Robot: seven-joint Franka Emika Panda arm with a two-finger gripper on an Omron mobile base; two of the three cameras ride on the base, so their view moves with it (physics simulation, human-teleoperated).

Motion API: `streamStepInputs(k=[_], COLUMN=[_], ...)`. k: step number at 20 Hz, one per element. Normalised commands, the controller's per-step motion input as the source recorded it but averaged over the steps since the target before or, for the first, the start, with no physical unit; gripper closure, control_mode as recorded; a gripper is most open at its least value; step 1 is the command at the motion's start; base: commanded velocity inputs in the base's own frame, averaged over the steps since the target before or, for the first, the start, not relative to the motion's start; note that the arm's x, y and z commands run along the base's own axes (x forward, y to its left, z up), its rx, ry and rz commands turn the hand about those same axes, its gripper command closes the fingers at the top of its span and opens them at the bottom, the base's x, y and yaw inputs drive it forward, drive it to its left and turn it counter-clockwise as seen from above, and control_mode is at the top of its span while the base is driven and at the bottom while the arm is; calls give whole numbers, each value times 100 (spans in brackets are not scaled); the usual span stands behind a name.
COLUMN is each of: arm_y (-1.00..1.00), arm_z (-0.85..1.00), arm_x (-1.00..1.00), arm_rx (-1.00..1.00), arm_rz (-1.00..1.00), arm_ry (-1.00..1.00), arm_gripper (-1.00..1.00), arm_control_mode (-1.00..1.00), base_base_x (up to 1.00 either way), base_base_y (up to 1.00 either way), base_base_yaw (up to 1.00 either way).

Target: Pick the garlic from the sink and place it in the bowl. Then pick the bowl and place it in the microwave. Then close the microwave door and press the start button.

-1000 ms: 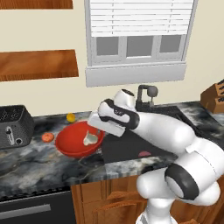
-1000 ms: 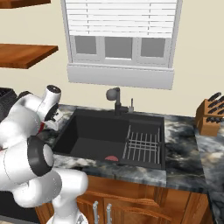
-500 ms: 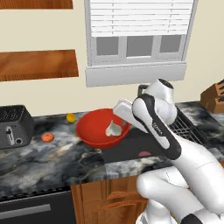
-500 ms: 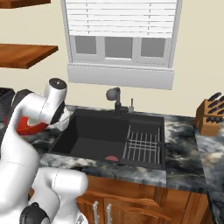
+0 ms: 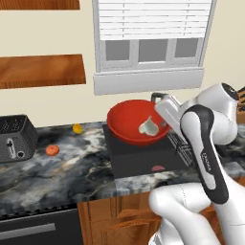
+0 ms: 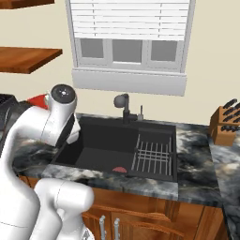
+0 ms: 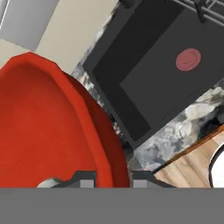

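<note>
Bowl [image 5: 131, 123], glossy red, rigid and likely slick, hangs tilted above the sink [image 5: 143, 155], the gripper [image 7: 113, 178] pinching its rim narrowly. Loose garlic [image 5: 149, 127] inside could roll; keeping the bowl level looks wise.

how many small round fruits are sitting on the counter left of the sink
2. A yellow fruit lies near the back wall, and an orange-red fruit lies nearer the front, close to the toaster. The raised red bowl or the arm could hide more.
</note>
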Motion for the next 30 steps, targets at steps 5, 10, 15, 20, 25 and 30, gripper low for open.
streamStepInputs(k=[5,10,15,20,25,30], arm_y=[-36,-13,-13,-6,0,0], arm_z=[75,61,11,0,0,0], arm_x=[-45,-31,-34,-11,0,0], arm_rx=[6,0,0,0,0,0], arm_rz=[-44,-38,-17,-3,0,0], arm_ry=[-1,0,1,0,0,0], arm_gripper=[100,100,100,100,100,100], arm_control_mode=[-100,-100,-100,-100,100,100], base_base_x=[0,0,0,0,-5,-93], base_base_y=[0,0,0,0,0,-9], base_base_yaw=[0,0,0,0,0,0])
